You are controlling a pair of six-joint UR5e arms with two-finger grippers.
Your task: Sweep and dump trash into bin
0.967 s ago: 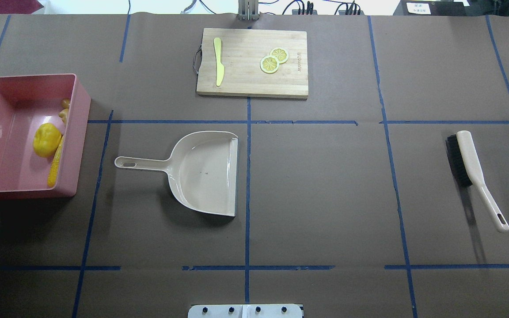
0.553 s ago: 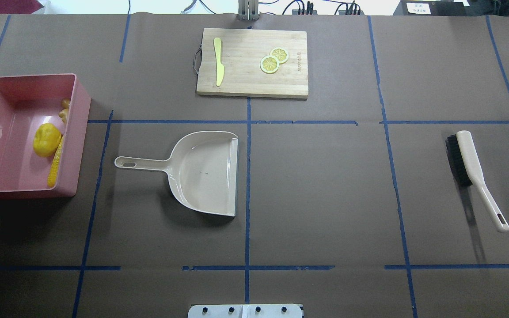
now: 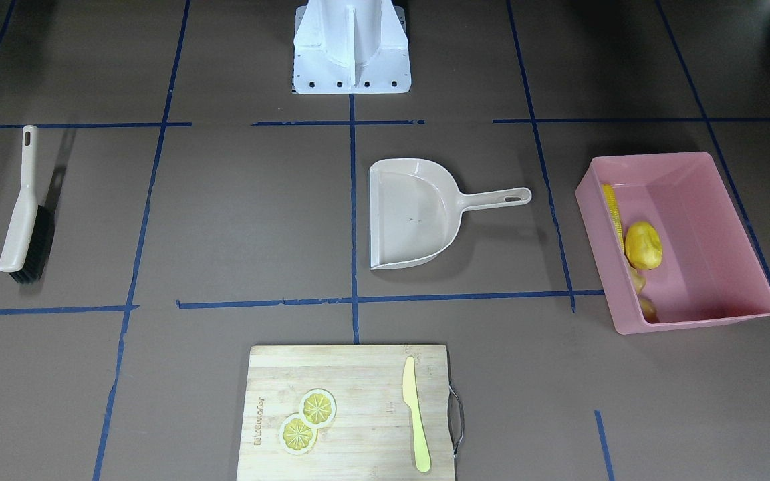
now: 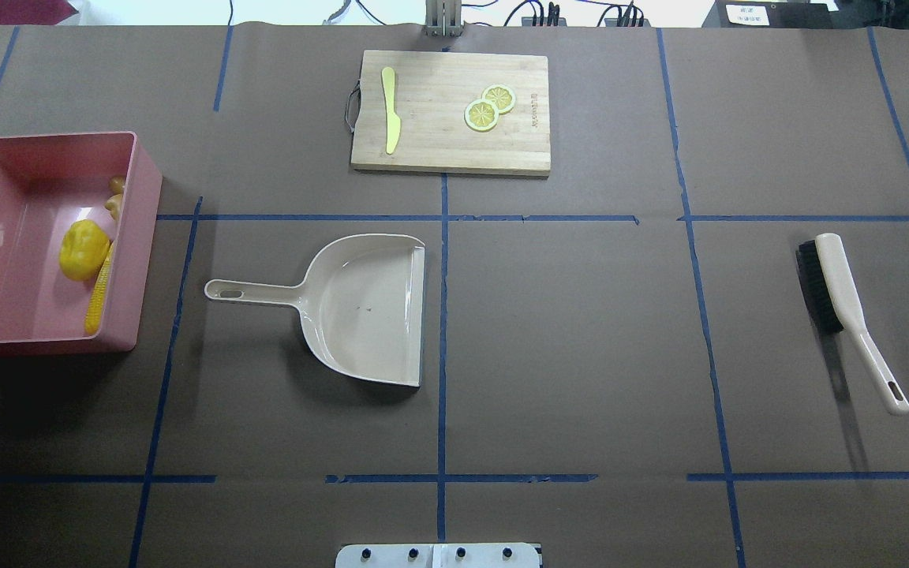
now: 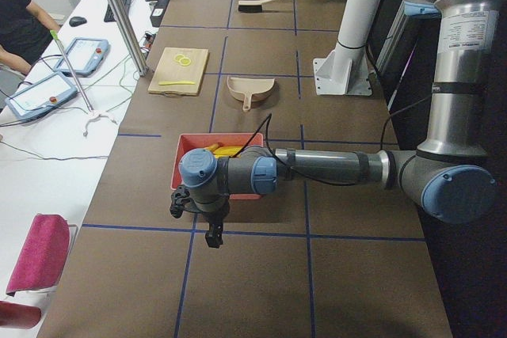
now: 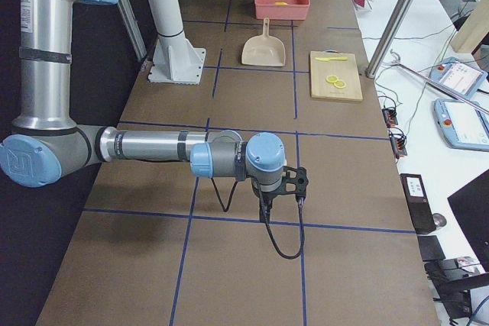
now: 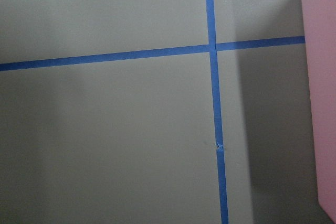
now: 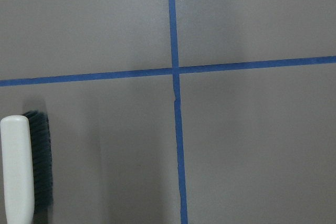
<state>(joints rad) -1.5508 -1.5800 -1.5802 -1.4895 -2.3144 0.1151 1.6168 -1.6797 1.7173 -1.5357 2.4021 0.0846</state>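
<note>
We look down from behind the robot [image 3: 351, 47] and from across the table [image 4: 581, 331]; both show the bin [image 4: 143, 237]. Side cameras look along the table. Wrist cameras look down, close.

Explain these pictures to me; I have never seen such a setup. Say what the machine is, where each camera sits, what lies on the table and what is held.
This is a robot with two arms at a brown table marked with blue tape. One camera looks down from behind it, one faces it across the table, one sits at each end, one rides on each wrist. The end views show the left arm and the right arm reaching low over the table; whether their jaws are open I cannot tell. The pink bin holds a corn cob, a potato-like lump and a ginger root. The dustpan and brush lie free, so nothing seems held. A cutting board carries lemon slices and a knife.
</note>
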